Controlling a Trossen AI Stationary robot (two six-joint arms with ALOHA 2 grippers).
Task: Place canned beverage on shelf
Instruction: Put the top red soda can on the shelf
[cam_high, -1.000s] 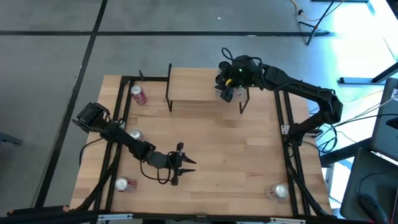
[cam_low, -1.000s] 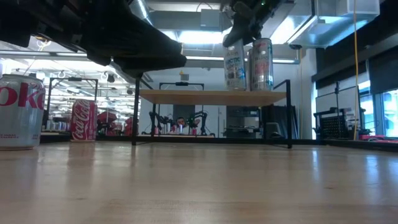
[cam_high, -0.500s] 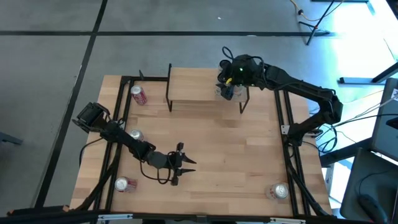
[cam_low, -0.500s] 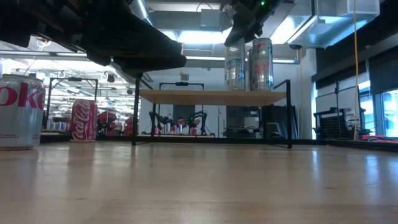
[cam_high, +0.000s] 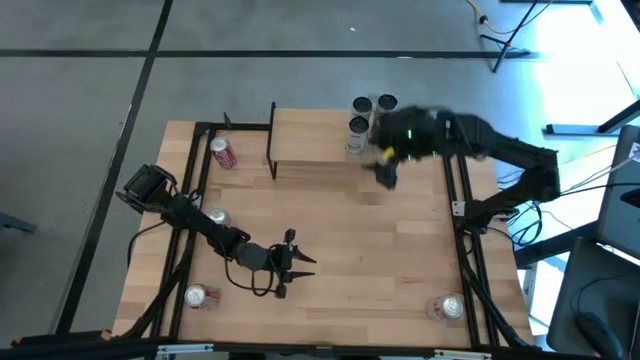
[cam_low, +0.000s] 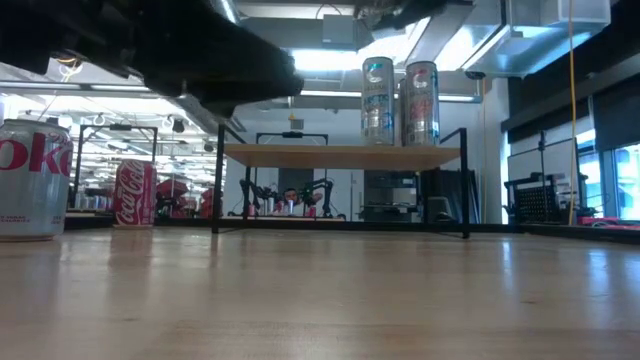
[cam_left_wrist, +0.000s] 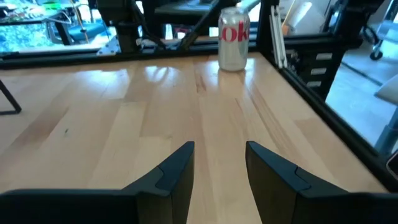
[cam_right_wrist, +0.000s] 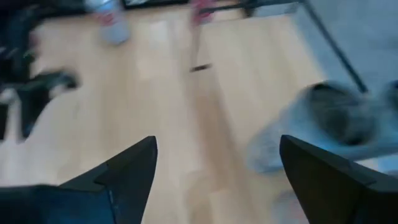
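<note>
Four cans (cam_high: 358, 125) stand on the shelf (cam_high: 310, 140), upper centre. Right gripper (cam_high: 386, 172) just beside, fingers spread, empty. Left gripper (cam_high: 293, 262) lower centre, partly open, empty.

Right end effector (cam_high: 386, 172) released the can (cam_high: 357, 125), pulling away.

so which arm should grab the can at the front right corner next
Right. Its open hand is empty, on that can's side of the table. The left hand sits lower centre.
</note>
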